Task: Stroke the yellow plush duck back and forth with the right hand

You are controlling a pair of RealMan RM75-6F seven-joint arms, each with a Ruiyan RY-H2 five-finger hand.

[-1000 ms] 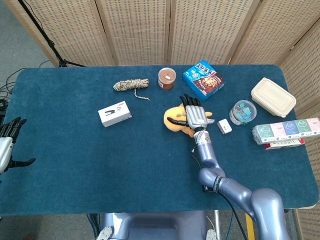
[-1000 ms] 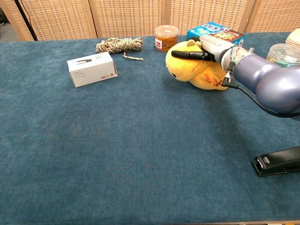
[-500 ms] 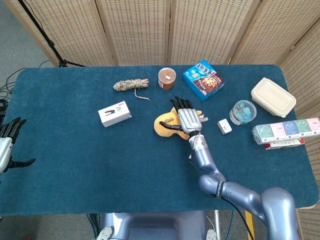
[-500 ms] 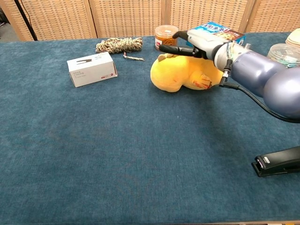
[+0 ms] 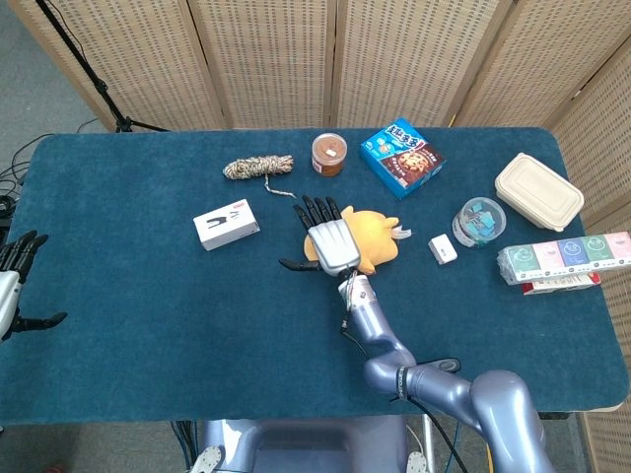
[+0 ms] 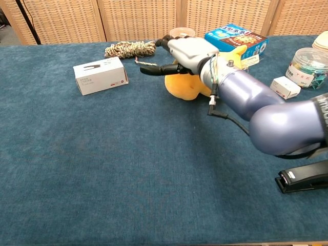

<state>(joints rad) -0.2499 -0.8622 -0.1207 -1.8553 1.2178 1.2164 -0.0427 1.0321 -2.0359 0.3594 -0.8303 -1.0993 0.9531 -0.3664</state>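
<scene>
Yellow plush duck [image 5: 370, 235] lies near the table's far middle; right hand [image 5: 331, 242] rests on it, fingers spread wide.

Head view: high above the near edge, looking steeply down on the whole blue table [image 5: 148, 296] with the folding screen behind. Chest view: low, close, facing across the table top. Shared: white box [image 5: 226, 224] [image 6: 100, 75], rope coil [image 5: 258, 167] [image 6: 130, 49], probably the blue carton [image 5: 400, 157] [image 6: 236, 38].

Right hand [image 5: 330, 242] flat on yellow plush duck [image 5: 372, 235], fingers [image 5: 314, 209] spread.
</scene>
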